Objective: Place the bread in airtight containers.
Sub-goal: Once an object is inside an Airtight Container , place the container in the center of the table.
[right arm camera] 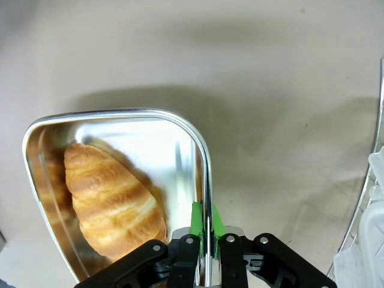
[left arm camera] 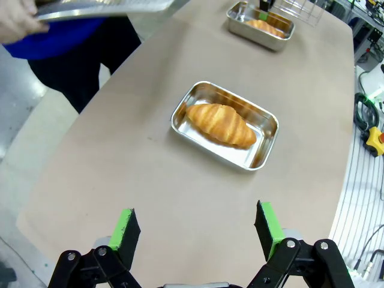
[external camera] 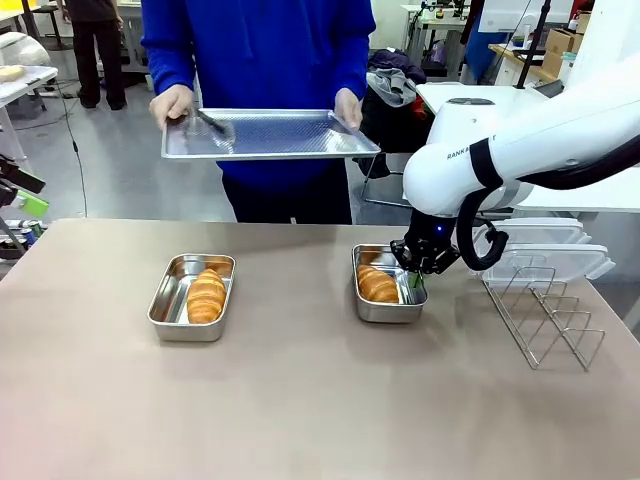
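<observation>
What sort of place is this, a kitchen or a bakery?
Most likely a robotics lab or workshop, not a kitchen. A white robot arm works at the table, cardboard boxes stand behind the person, and cables lie on the floor beside it.

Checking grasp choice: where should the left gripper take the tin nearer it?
Pinch the left tin by its long wall on the robot's left, coming straight down: the wall is thin and upright, and the croissant lies toward the other side, leaving bare floor for the inner finger.
</observation>
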`<act>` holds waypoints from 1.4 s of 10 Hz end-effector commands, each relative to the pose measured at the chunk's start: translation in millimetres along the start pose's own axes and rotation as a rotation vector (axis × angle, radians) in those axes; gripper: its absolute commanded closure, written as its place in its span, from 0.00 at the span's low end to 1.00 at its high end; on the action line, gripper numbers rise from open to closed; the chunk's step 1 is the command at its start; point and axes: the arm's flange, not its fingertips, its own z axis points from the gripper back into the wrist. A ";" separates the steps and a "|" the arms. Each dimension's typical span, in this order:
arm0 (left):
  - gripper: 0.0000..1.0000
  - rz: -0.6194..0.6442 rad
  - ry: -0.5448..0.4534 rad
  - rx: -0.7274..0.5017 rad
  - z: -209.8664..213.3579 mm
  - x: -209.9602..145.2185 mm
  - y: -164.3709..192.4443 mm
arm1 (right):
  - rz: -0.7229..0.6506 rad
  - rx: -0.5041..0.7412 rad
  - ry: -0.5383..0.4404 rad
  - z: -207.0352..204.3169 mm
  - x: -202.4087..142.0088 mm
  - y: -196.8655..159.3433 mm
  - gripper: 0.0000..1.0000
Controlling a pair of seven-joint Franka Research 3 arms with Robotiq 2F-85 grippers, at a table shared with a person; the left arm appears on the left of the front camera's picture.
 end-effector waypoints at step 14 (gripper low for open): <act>0.00 -0.019 -0.004 -0.010 2.5 0.1 1.8 | 0.947 0.192 -0.503 195.6 -107.2 -97.3 0.00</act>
